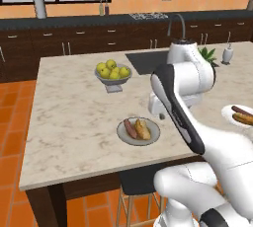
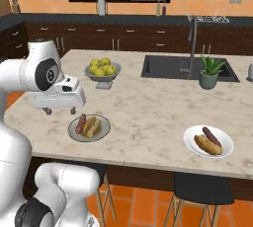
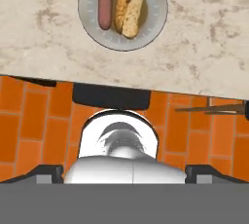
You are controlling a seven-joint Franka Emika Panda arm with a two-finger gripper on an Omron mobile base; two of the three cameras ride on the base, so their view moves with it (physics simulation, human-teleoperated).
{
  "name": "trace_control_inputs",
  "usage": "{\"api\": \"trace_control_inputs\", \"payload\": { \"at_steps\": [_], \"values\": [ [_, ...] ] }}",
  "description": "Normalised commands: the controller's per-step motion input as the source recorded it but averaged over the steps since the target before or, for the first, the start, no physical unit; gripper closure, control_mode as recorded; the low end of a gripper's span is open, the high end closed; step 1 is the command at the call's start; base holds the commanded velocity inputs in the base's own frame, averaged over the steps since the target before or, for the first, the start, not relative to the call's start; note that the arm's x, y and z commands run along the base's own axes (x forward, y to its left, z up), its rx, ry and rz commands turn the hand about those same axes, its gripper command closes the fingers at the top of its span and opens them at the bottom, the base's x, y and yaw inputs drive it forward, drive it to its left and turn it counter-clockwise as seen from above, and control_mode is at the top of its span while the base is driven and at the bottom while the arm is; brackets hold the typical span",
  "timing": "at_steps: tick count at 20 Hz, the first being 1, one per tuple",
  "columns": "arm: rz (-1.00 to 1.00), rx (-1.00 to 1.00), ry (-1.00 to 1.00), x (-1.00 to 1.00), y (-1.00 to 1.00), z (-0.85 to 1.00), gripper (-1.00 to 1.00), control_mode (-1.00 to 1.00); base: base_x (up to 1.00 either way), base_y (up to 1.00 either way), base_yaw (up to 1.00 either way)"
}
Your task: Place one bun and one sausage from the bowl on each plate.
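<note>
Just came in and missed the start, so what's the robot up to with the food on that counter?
It is serving a bun and a sausage onto each plate, and both look filled. The light grey plate near the counter's front edge holds a sausage beside a bun. The white plate further right holds another pair. The gripper hangs open and empty high in front of the counter, on the robot's side of the grey plate, touching nothing.

Even, bright rendered light w/ no glare. Soft faint shadows under the grey round plate (image 1: pixel 139 132) on the beige marble table (image 1: pixel 74 117). Low-res, slightly soft edges; no lens distortion.
</note>
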Motion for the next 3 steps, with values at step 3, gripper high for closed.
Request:
{"api": "trace_control_inputs", "payload": {
  "at_steps": [3],
  "values": [
    [0.00,0.00,-0.06,-0.67,-0.23,0.00,-1.00,-1.00,0.00,0.00,0.00]
  ]
}}
